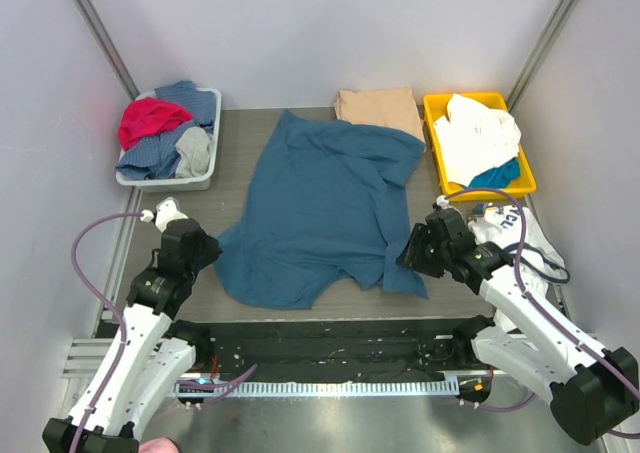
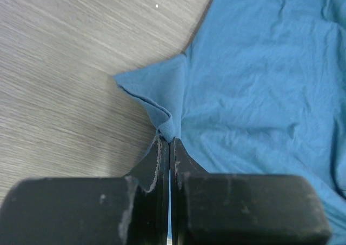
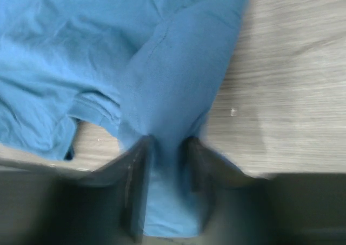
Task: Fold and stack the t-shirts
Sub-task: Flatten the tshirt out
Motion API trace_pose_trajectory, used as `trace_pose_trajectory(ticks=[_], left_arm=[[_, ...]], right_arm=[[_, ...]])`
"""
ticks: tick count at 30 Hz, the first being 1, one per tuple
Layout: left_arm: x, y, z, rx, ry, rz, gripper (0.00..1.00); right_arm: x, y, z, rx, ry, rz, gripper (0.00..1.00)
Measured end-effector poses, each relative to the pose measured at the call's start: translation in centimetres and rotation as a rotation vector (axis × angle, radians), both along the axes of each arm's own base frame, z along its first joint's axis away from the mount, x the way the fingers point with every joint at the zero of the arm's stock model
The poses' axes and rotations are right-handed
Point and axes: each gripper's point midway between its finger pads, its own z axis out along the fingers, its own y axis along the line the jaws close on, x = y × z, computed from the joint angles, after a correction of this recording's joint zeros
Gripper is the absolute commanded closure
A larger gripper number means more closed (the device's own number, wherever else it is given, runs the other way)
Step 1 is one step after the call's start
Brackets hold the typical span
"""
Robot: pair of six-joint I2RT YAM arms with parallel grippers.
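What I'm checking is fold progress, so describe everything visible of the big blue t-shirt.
The blue t-shirt is soft, thin, wrinkled teal-blue cloth, lying unfolded and rumpled across the middle of the grey wood-grain table. Its right side looks doubled over on itself. Its far edge reaches the folded tan shirt. The left gripper is shut on a pinched near-left corner. The right gripper has its jaws parted, with a fold of the near-right edge between them.
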Motion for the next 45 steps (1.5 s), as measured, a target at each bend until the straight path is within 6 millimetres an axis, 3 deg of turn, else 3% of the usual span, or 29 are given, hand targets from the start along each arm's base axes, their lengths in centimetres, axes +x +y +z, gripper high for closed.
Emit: trace_pose_trajectory(ticks=[1,3,9,13,18,22,26,29,32,37,45], left_arm=[[0.0,0.0,0.2,0.002,-0.005,0.002,1.0],[0.0,0.1,0.3,0.009,-0.01,0.001,1.0],[-0.1,0.2,0.3,0.021,-0.004,-0.006,1.0],[-0.2,0.3,0.3,0.027,0.001,-0.01,0.97],[-0.4,0.4,0.3,0.038,0.003,-0.018,0.89],[-0.6,0.5,0.4,0.044,0.004,-0.019,0.45],[-0.9,0.8,0.5,0.054,0.003,-0.009,0.21],[-1.0,1.2,1.5,0.065,-0.007,0.007,0.19],[-0.7,1.7,3.8,0.08,-0.054,0.022,0.19],[-0.3,2.1,7.5,0.088,-0.139,0.04,0.18],[-0.7,2.3,7.5,0.102,-0.132,0.036,0.17]], right_arm=[[0.0,-0.4,0.0,-0.018,0.001,-0.01,0.21],[0.1,-1.0,0.5,-0.046,-0.008,-0.032,0.13],[3.0,-2.4,6.2,-0.089,-0.19,-0.103,0.11],[5.1,-1.6,8.2,-0.09,-0.248,-0.087,0.11],[5.8,1.0,6.4,-0.099,-0.215,0.0,0.11],[5.3,2.9,5.9,-0.093,-0.217,0.066,0.11],[4.8,4.2,5.9,-0.082,-0.232,0.107,0.11],[4.7,4.9,5.9,-0.078,-0.24,0.128,0.11],[4.6,5.9,5.2,-0.087,-0.229,0.158,0.11],[4.5,9.0,2.3,-0.136,-0.164,0.245,0.11],[6.8,16.5,-0.5,-0.128,-0.137,0.356,0.11]])
